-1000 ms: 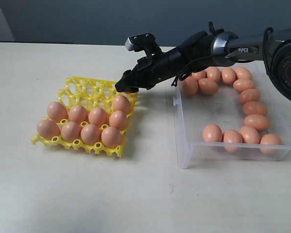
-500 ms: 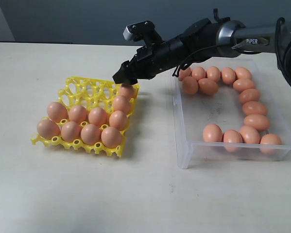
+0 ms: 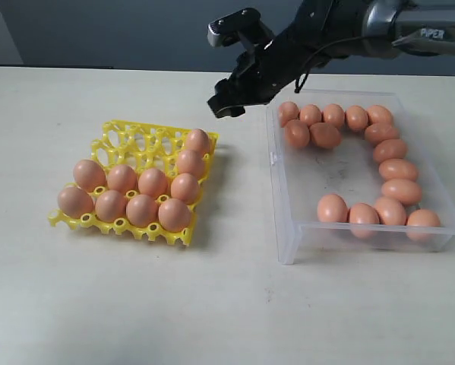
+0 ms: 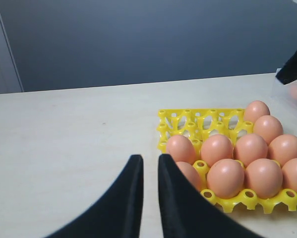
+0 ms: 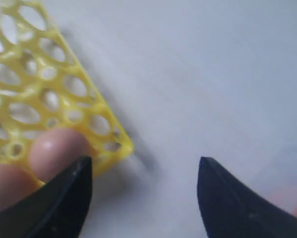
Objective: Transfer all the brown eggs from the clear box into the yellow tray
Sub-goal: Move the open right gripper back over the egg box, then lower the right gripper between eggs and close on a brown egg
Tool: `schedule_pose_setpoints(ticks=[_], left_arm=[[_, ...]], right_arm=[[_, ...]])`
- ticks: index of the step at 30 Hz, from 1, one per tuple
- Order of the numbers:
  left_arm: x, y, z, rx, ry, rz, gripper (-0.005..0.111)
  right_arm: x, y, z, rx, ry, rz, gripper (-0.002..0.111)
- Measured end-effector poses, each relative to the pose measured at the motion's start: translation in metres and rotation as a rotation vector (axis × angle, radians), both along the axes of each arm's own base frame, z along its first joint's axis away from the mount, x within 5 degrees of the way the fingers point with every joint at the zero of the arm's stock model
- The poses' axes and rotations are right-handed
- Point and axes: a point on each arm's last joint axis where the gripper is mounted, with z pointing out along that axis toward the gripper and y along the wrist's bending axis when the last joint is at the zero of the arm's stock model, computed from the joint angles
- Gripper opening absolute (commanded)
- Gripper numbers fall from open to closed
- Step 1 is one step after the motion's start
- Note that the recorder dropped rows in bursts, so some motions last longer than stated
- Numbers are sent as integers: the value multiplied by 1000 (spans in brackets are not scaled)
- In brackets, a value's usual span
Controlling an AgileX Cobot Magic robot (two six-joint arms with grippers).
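Risen off the yellow tray (image 3: 128, 137), right claw (image 3: 225, 107) left a brown egg (image 3: 197, 141) in its corner cup. "PIPER" marks the outstretched arm (image 3: 379, 26); jaws spread wide, empty. Left claw (image 4: 149, 166) nearly closed.

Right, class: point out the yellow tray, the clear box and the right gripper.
Yellow tray (image 3: 125, 137), exterior view, on its empty back cups.
Clear box (image 3: 318, 242), exterior view, on its front wall.
Right gripper (image 3: 225, 108), exterior view, between its fingertips.

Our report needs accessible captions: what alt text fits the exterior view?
An open, empty right end effector hovers over the table between a yellow tray holding ten brown eggs and a clear box with more eggs along its walls.
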Motion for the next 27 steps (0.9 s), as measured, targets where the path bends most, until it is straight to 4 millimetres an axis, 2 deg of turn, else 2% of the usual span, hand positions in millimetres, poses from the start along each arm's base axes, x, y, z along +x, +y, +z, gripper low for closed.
schedule_pose_setpoints(ticks=[3, 7, 13, 20, 27], left_arm=[[0, 0, 0, 0, 0, 0, 12], [0, 0, 0, 0, 0, 0, 12], [0, 0, 0, 0, 0, 0, 12], [0, 0, 0, 0, 0, 0, 12], [0, 0, 0, 0, 0, 0, 12]], right_arm=[[-5, -20, 14, -180, 14, -96, 57], [-6, -49, 17, -427, 33, -223, 57], [2, -73, -7, -506, 120, -300, 57], [9, -80, -32, -518, 156, -253, 57], [15, -77, -49, -505, 134, -223, 57]])
